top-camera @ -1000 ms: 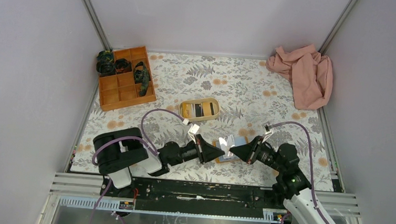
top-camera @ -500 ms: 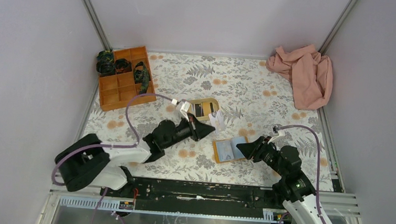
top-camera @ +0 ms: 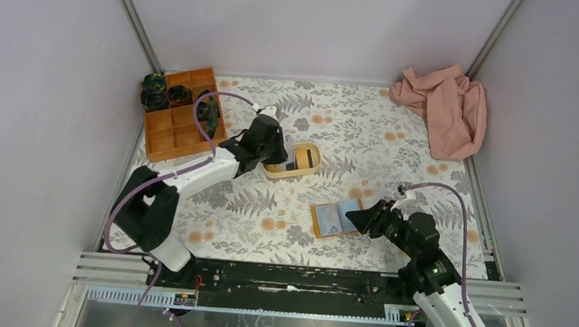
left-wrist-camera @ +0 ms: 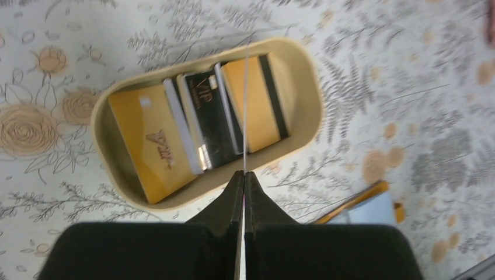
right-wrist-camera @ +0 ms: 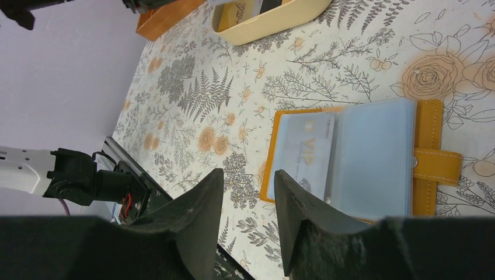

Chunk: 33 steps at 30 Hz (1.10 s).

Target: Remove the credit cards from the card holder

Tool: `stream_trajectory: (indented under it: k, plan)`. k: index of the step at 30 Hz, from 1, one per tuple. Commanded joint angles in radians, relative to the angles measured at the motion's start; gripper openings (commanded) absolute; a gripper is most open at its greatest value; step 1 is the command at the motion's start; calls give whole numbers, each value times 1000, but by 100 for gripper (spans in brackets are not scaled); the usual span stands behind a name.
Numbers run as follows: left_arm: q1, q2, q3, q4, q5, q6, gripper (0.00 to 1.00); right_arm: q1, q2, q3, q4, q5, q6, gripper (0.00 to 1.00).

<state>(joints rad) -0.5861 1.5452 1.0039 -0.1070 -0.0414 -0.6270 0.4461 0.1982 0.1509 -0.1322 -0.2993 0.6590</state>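
At the left gripper (left-wrist-camera: 243,174): clenching tight on a thin pale card (left-wrist-camera: 245,105), gripping it by its near edge and holding it upright and edge-on, pointing away from the wrist. Hanging directly over the beige oval tray (left-wrist-camera: 299,74), crossing its middle. Contact with the cards below: not discernible. Lying inside the tray, overlapping like shingles: a gold card (left-wrist-camera: 146,140) lettered VIP at the left, a black card (left-wrist-camera: 207,122) also lettered VIP in the middle, and a gold card with a dark stripe (left-wrist-camera: 257,99) at the right, with pale edges peeking out between them.

At the right gripper (right-wrist-camera: 248,172): standing released, jaws apart, grasping nothing, with the fingers (right-wrist-camera: 198,216) hovering just beside one edge of the card holder (right-wrist-camera: 373,157). Lying open and flat on the floral table cover (top-camera: 366,130), apart from the tray and nearer the right arm. Facing up with light blue sleeves, showing an orange-tan border around them and a snap tab (right-wrist-camera: 438,166) sticking out at one side. Sitting inside one clear sleeve and showing through it: a pale card marked VIP (right-wrist-camera: 306,151).

Farther out: an orange compartment box (top-camera: 181,121) resting at the far left with dark items in some cells, and a crumpled pink cloth (top-camera: 444,109) lying in the far right corner.
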Motion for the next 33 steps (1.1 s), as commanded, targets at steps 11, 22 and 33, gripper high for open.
stream_trajectory:
  k: [11,22,33]
  plan:
    - [52,192,118,-196,124,69,0,4,-8,-5,30,-11,-28,45]
    - [72,259,163,-198,167,74,0,5,-2,-13,38,-15,-32,45]
    - [81,266,182,-214,135,82,22,3,-1,-16,43,-15,-36,45]
